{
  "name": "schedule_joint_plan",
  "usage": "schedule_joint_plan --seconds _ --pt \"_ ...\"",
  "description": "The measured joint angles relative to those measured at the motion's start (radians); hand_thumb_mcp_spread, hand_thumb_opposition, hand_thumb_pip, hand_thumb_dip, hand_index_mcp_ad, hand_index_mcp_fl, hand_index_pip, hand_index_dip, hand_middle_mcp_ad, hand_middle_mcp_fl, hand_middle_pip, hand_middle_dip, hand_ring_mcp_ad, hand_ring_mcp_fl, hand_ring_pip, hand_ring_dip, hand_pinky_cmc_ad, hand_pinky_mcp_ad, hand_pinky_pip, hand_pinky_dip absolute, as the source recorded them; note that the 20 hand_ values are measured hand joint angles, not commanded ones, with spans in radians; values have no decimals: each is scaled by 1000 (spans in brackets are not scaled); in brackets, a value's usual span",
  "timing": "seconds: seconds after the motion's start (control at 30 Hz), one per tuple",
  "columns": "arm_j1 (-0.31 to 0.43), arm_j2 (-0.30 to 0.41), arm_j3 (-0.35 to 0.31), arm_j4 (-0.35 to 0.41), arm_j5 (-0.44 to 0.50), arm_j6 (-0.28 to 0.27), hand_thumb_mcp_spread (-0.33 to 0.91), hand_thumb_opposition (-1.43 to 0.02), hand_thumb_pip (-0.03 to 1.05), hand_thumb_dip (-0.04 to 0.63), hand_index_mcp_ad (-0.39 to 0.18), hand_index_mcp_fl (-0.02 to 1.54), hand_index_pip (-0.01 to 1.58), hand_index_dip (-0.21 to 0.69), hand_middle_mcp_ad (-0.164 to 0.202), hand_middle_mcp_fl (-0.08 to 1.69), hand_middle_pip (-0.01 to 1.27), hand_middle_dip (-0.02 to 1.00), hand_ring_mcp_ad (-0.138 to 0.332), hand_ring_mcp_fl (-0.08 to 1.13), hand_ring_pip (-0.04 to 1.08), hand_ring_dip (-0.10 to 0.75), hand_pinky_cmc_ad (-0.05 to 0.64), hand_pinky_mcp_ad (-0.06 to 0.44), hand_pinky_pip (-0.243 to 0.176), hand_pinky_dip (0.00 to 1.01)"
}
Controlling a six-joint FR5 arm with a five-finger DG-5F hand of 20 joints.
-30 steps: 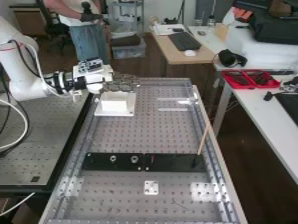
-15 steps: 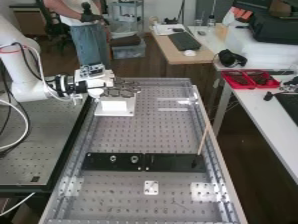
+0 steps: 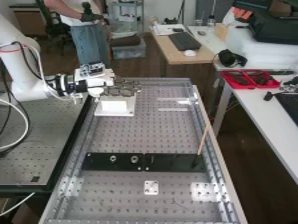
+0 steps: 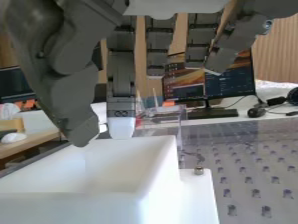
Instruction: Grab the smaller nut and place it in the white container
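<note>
At the far left, the white, jointed robot arm (image 3: 18,75) extended over a grey perforated tabletop with a black edge (image 3: 40,145). Its dark grey, many-jointed hand (image 3: 122,89) hung over the white, open-topped, box-shaped container (image 3: 115,104), which sat on a flat white base plate (image 3: 127,113) at the far left of the long silver perforated bench (image 3: 126,135). The hand was open, its fingers (image 4: 122,102) loosely extended, the thumb (image 4: 78,112) apart from them and nothing held between; I could not tell where the smaller nut was. Near the bench's near end lay a flat black bar (image 3: 173,162), with the larger round metal nut (image 3: 113,159) standing on it and, just to its right, the round metal bearing (image 3: 134,159). Nearer than the bar lay a small, pale, square plate (image 3: 151,191). Farther right, a thin wooden stick (image 3: 203,137) stood tilted at the bar's right part. On the white table (image 3: 266,117) at the far right were red trays (image 3: 230,83).
</note>
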Motion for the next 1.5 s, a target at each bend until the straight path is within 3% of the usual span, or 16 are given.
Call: schedule_joint_plan --seconds 0.57,0.7,0.77,0.83,1.03,1.1,1.5 --pt "-6 -6 7 -14 -3 7 353 -836 677 202 -162 524 1511 -56 12 138 126 206 148 63 89 80 318 115 3 255" --pt "-6 -4 14 -48 -2 -3 349 -840 677 202 -162 517 1511 -56 12 138 126 206 148 63 94 80 314 113 3 265" --pt "-7 -4 21 -75 3 -8 354 -836 700 202 -162 421 1520 -56 12 127 119 206 148 52 94 79 314 113 3 288" --pt "-9 -3 25 -86 4 -9 354 -843 789 202 -164 265 1541 -56 12 98 113 202 150 40 103 79 314 113 0 353" --pt "-11 2 21 -88 1 -7 363 -841 908 222 -168 106 1557 -66 10 21 113 202 150 12 115 79 314 113 -12 457" --pt "-11 4 20 -86 1 -6 344 -838 908 222 -168 103 1553 -77 12 19 113 202 150 12 115 79 314 113 -28 482" --pt "-13 17 10 -78 11 -5 332 -824 908 222 -168 75 1559 -98 12 17 113 204 152 10 126 79 314 115 -33 531"
